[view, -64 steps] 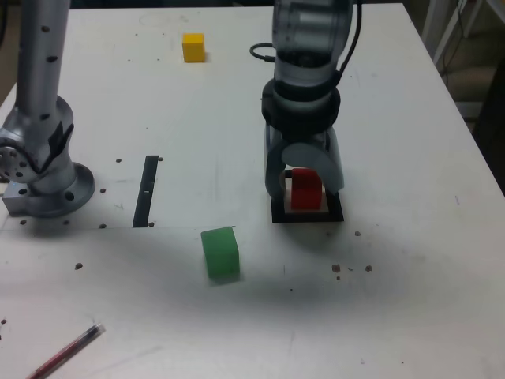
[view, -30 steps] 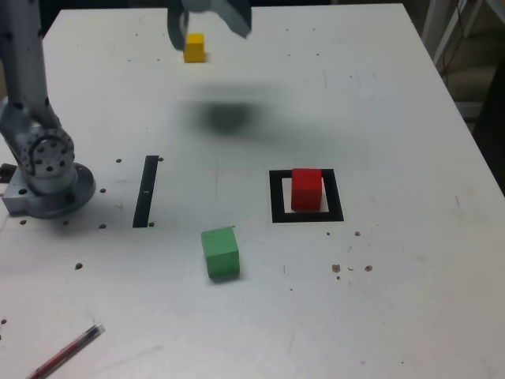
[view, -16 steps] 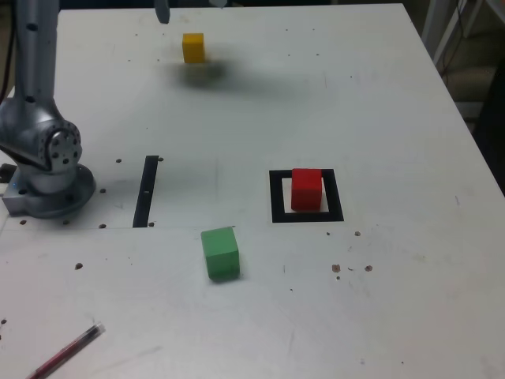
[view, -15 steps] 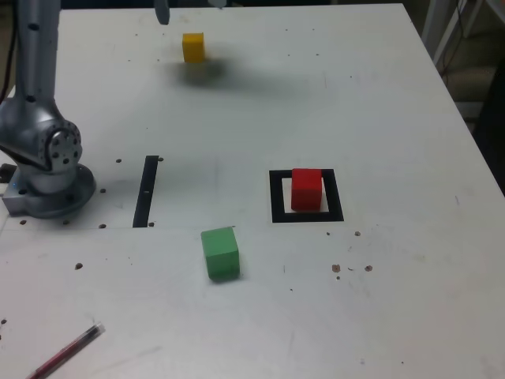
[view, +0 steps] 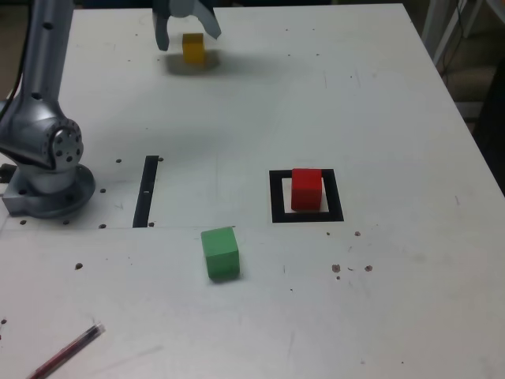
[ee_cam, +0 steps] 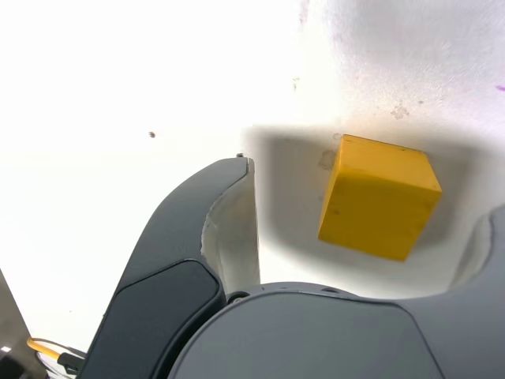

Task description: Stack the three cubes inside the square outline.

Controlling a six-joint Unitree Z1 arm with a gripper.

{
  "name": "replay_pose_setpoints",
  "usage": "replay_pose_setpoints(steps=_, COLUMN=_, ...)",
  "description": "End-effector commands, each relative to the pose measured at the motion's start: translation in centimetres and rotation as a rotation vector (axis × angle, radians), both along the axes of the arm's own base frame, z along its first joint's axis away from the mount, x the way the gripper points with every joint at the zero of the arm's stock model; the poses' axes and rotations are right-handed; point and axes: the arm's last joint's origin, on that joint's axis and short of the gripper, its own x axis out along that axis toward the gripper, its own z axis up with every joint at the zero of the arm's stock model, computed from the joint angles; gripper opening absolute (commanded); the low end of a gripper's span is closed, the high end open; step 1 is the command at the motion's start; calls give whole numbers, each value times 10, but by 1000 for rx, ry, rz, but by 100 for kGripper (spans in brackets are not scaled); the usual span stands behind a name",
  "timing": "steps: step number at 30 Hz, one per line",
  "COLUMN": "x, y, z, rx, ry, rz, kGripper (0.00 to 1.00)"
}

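The yellow cube (view: pixel 193 47) sits at the far end of the table, and my gripper (view: pixel 186 33) hangs over it, open, one finger on each side. In the wrist view the yellow cube (ee_cam: pixel 379 197) lies on the table between the dark fingers (ee_cam: pixel 213 229), with a gap showing on both sides. The red cube (view: pixel 306 189) stands inside the square outline (view: pixel 276 197) near the table's middle. The green cube (view: pixel 220 253) rests on the table nearer the camera, to the exterior view's left of the outline.
The arm's grey base (view: pixel 47 170) stands at the exterior view's left. A narrow black strip (view: pixel 146 191) lies beside it. A red pen (view: pixel 67 351) lies at the near left corner. The table's edge runs down the exterior view's right.
The gripper left the red cube in the outline and swung to the far left. In the last half second it has come down around the yellow cube.
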Motion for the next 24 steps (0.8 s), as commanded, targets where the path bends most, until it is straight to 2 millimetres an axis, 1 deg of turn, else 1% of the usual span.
replay_pose_setpoints(steps=1, x=1, y=1, z=-3, rx=-10, ry=-3, rz=-7, kGripper=89)
replay_pose_setpoints(steps=4, x=2, y=3, z=-7, rx=-20, ry=0, rz=-12, kGripper=84)
replay_pose_setpoints(steps=6, x=2, y=4, z=-10, rx=-24, ry=3, rz=-13, kGripper=79)
replay_pose_setpoints(steps=12, x=5, y=5, z=-12, rx=-29, ry=-16, rz=-14, kGripper=59)
replay_pose_setpoints(steps=14, x=6, y=5, z=-14, rx=-41, ry=-35, rz=-15, kGripper=55)
replay_pose_setpoints(steps=17, x=8, y=4, z=-18, rx=-60, ry=-46, rz=-25, kGripper=55)
replay_pose_setpoints(steps=19, x=9, y=4, z=-20, rx=-69, ry=-48, rz=-34, kGripper=52)
replay_pose_setpoints(steps=24, x=10, y=4, z=-21, rx=-73, ry=-50, rz=-47, kGripper=41)
